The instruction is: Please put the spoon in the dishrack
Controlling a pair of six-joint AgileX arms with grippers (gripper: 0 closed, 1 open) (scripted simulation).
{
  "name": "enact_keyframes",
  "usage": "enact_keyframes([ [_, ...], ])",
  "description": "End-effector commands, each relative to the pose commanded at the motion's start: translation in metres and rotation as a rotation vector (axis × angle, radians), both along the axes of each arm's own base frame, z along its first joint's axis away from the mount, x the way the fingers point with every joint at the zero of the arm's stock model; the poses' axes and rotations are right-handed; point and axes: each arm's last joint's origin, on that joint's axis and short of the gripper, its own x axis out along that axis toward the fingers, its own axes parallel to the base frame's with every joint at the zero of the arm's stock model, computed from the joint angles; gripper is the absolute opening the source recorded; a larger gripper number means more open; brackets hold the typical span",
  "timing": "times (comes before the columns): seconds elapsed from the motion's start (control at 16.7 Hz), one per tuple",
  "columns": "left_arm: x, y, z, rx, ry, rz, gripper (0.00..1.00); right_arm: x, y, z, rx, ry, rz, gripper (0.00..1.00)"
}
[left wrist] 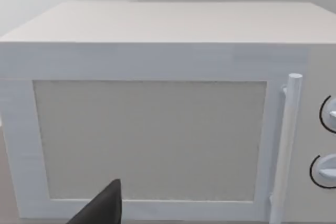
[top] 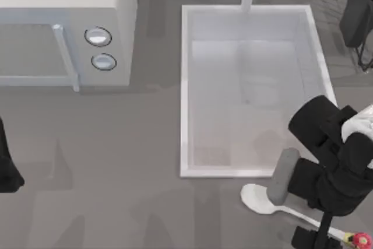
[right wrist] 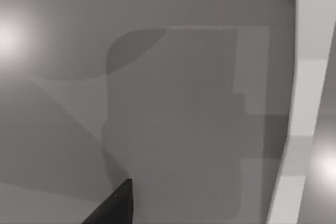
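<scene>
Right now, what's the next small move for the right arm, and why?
Probably lower the right gripper onto the spoon's handle and close. The spoon lies flat on the table just below the sink, with the right arm above its handle. The dishrack sits at the top right. The left arm is parked at the left edge.

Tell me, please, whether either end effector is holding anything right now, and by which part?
Neither is holding anything. The right end effector hangs over the thin handle of the white oval-bowled spoon on the grey table, its grip empty. The left arm is parked at the table's left edge.
</scene>
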Motion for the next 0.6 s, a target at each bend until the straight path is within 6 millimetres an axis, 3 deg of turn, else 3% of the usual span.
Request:
enact_keyframes([
  [0.48,0.0000,0.0000,0.0000,0.000,0.000,0.000,1.00,0.0000,0.0000,0.0000,0.000,0.000,0.000,0.02],
  [0.6,0.0000,0.0000,0.0000,0.000,0.000,0.000,1.00,0.0000,0.0000,0.0000,0.000,0.000,0.000,0.00],
])
